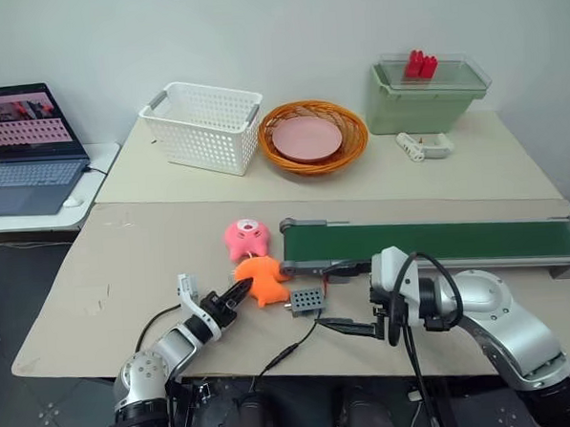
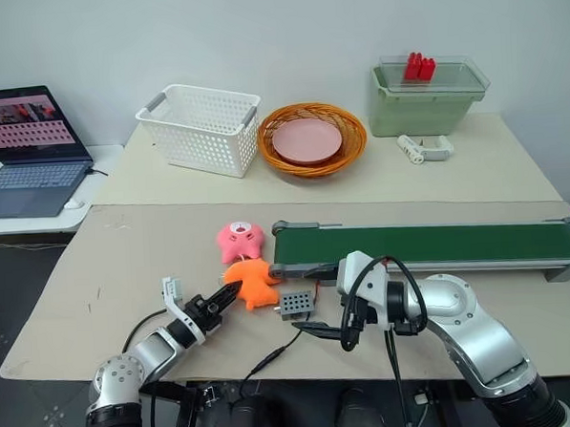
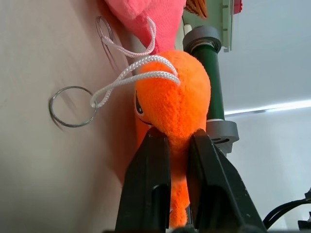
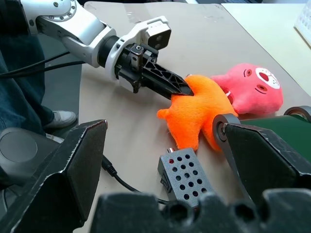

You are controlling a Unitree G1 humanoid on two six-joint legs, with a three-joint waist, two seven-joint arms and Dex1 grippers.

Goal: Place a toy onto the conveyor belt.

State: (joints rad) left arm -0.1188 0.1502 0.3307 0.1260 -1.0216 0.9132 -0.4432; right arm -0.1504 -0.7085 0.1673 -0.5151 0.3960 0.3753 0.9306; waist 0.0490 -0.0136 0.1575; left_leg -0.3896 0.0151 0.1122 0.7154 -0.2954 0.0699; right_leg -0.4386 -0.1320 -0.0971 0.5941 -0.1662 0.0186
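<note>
We have the left hand [image 1: 239,293] pinching the orange toy [image 1: 264,278] on the surface beside the conveyor belt [image 1: 439,240] (right hand [image 4: 160,160] wide, empty), and a thin plush grip could slip when lifted.

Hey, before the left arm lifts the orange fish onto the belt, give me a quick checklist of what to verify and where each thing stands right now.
1. Left gripper shut on the orange fish: ok, both fingers pinch its plush.
2. Fish lifted off the table: not ok, it lies there.
3. Pink toy apart from the fish: cannot tell, they sit very close.
4. Conveyor belt surface free near its roller end: ok.
5. Right gripper out of the lifting path: ok, open beside the small grey box.
</note>
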